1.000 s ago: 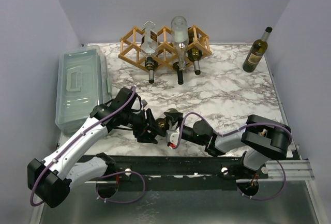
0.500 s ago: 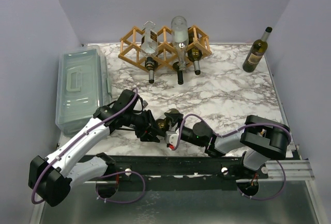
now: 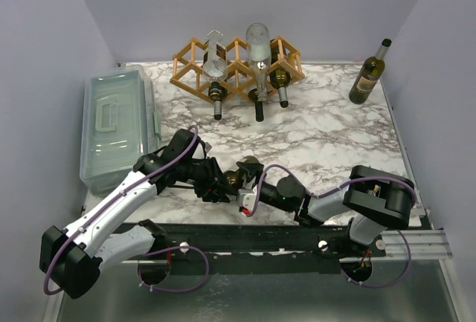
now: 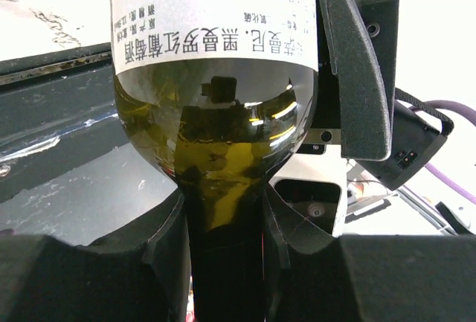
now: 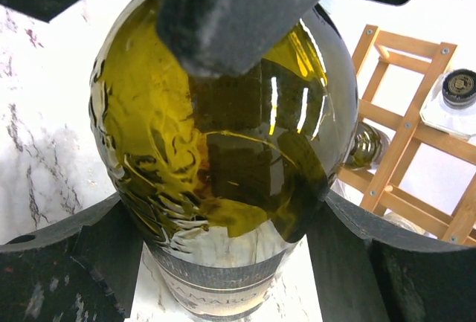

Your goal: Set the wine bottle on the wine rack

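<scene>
The left gripper (image 4: 223,221) is clamped on the neck of the wine bottle (image 4: 216,129), with its dark pads (image 4: 167,244) pressed to the glass on either side. The right gripper (image 5: 223,262) grasps the same bottle round its green body, close to the label, one finger on each flank. Held between the two arms, the bottle sits low over the near edge of the marble table (image 3: 327,136). It is well apart from the wine rack (image 3: 239,63) at the far edge. That rack carries several racked bottles (image 3: 258,62), necks pointing toward the arms. An upright dark bottle (image 3: 369,76) stands in the far right corner. A grey-green lidded box (image 3: 115,125) lies along the left side.
</scene>
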